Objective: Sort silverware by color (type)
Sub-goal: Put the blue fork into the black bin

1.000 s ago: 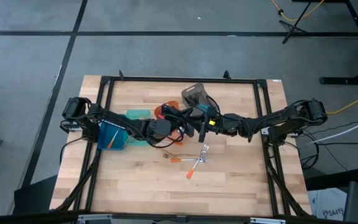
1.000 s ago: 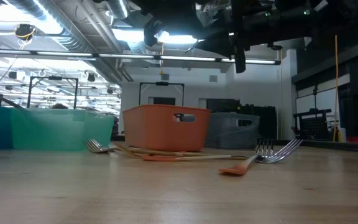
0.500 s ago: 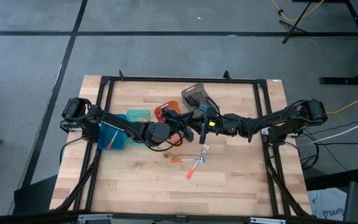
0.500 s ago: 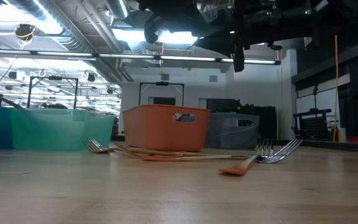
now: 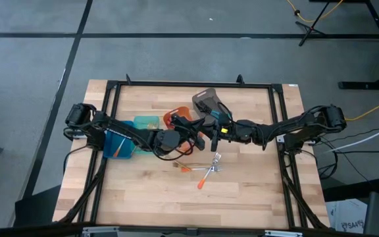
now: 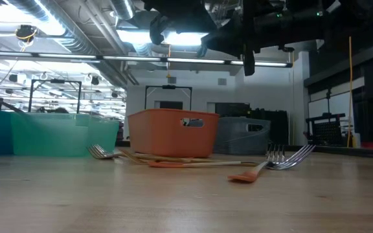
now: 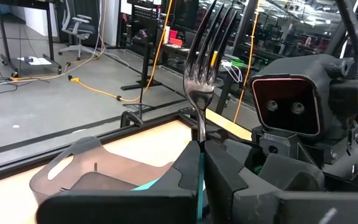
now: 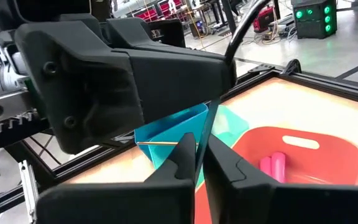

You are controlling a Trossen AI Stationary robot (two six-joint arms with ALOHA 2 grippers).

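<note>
The two arms meet in the air over the middle of the table, near its far edge. The left gripper (image 7: 201, 163) is clenched on a blue-handled fork (image 7: 204, 68), which stands straight up with its prongs on top. The right gripper (image 8: 197, 163) is squeezed tight too, with a thin blue strip between its fingers. That strip looks like the same fork's handle, but I cannot tell for sure. It looks like a hand-off: one arm holds the fork up so the other can take it.

Under the arms, and around them sit four bins: the blue bin, the teal bin (image 6: 57, 134), the orange bin (image 6: 170, 133) and the grey bin (image 7: 104, 165). Pink handles (image 8: 272, 165) already lie in the orange bin, so each color likely gets its own bin.

More silverware waits on the table closer to the near edge: an orange-handled fork (image 5: 204, 179), silver forks (image 6: 290, 157) touching it, and a gold fork (image 6: 109, 153) by the orange bin.
</note>
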